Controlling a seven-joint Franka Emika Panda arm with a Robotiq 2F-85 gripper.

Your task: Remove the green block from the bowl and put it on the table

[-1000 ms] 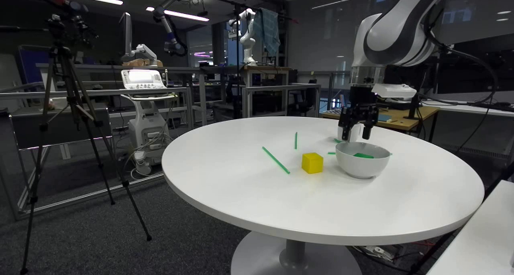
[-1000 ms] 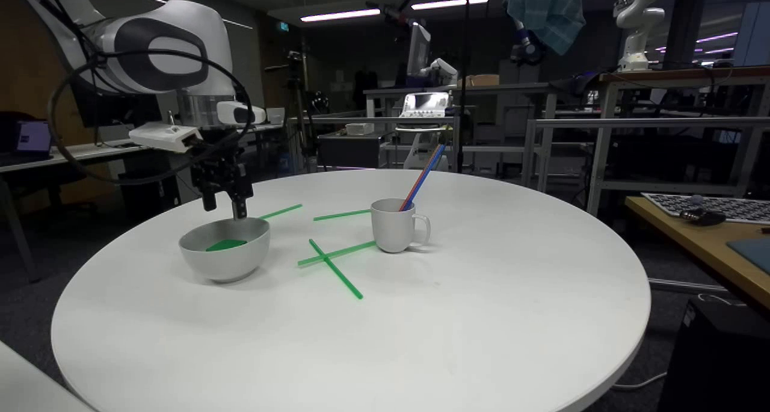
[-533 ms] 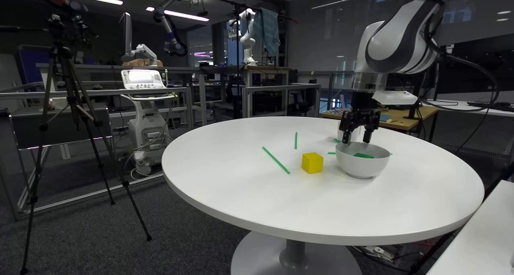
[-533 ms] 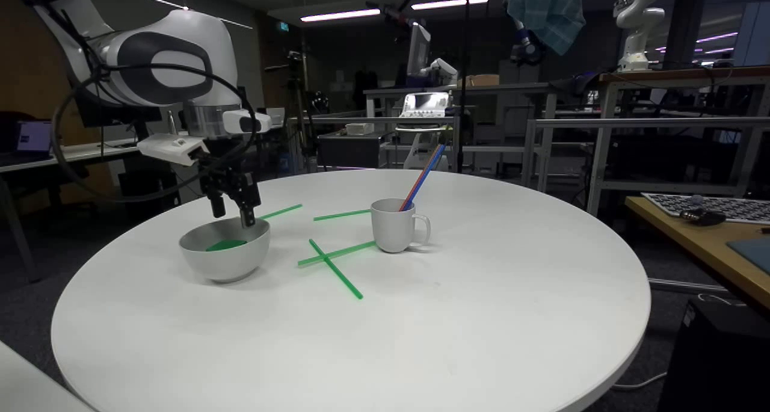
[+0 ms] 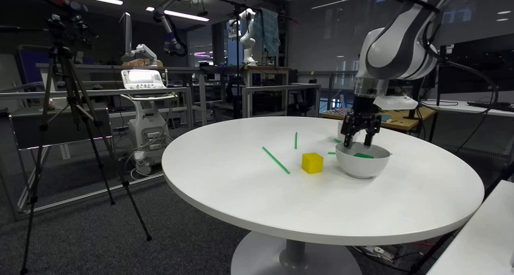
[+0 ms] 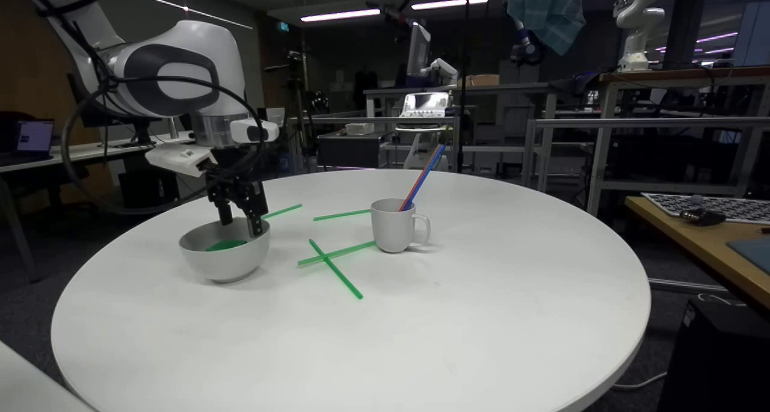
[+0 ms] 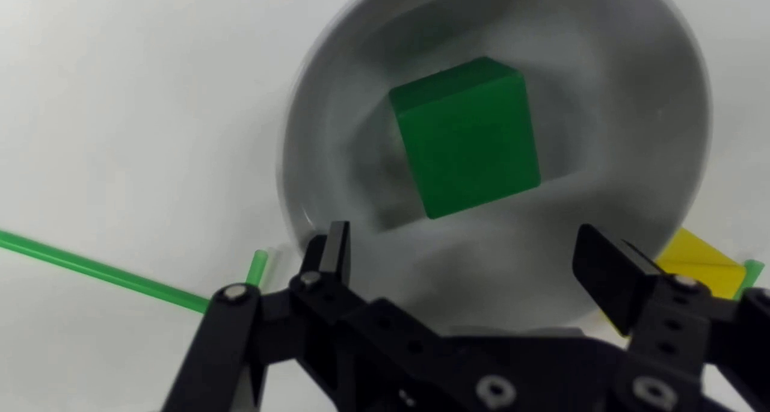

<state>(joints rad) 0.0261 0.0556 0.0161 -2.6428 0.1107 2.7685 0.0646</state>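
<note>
A green cube sits inside a white bowl, waiting to be lifted out and set on the tabletop. Its flat faces and crisp edges suggest a stiff, light piece, unlikely to dent or break, though its smooth sides may prove a little slippery. The best hold looks to be on two opposite side faces, low enough for a firm bite, with the hand first brought forward and turned slightly to match the cube's angle; the bowl's curved wall may leave limited room. The hand hangs at the bowl's edge, its fingers wide apart with nothing gripped between them; whether either touches the bowl cannot be told. Just beside the bowl, a yellow cube rests on the tabletop. Green straws lie scattered around, two of them crossing, in an exterior view, between the bowl and an upright white mug that holds red and blue straws.
</note>
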